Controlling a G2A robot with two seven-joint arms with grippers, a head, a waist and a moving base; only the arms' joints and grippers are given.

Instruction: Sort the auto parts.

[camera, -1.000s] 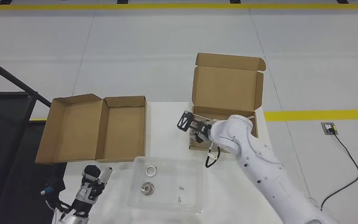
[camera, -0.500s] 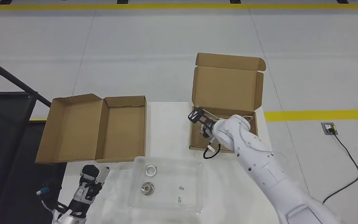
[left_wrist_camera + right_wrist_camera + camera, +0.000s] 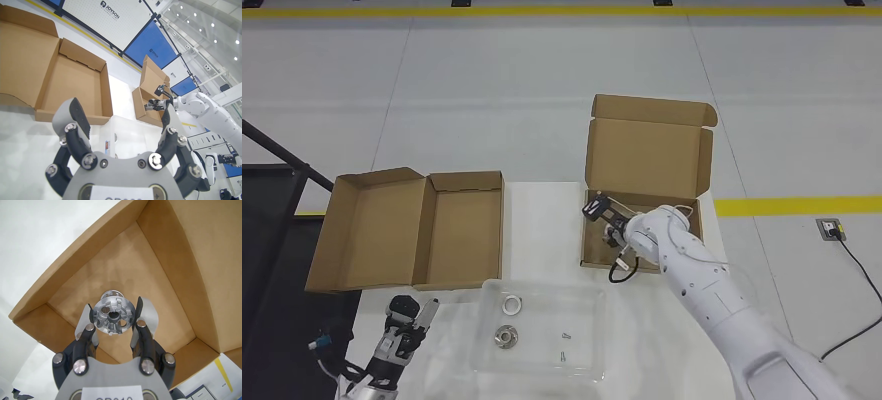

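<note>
The right pincer (image 3: 114, 312) is clamped on a metal hub (image 3: 113, 317), a round grey casting with a centre hole and cut-outs. One finger presses on each side of its rim. The hub sits at the pincer's tips, inside the right cardboard box (image 3: 175, 262). I cannot tell whether its far end touches the box floor. The box walls rise on every side of this pincer, and the lid (image 3: 647, 150) stands upright beyond it, away from the robot.

The left pincer (image 3: 122, 107) has its fingers spread wide apart. It is low over the white table (image 3: 542, 220), near the corner closest to the robot. The left cardboard box (image 3: 457, 235) lies open just beyond its fingertips, with the flap folded out flat to the left side.

A clear plastic tub (image 3: 587, 315) stands just beside the left pincer, on the side toward the right arm, and between the two pincers. In it lie a white ring (image 3: 511, 302), a second metal part (image 3: 505, 337) and a few small screws (image 3: 563, 348). All of these are near the left pincer and well apart from the right one.
</note>
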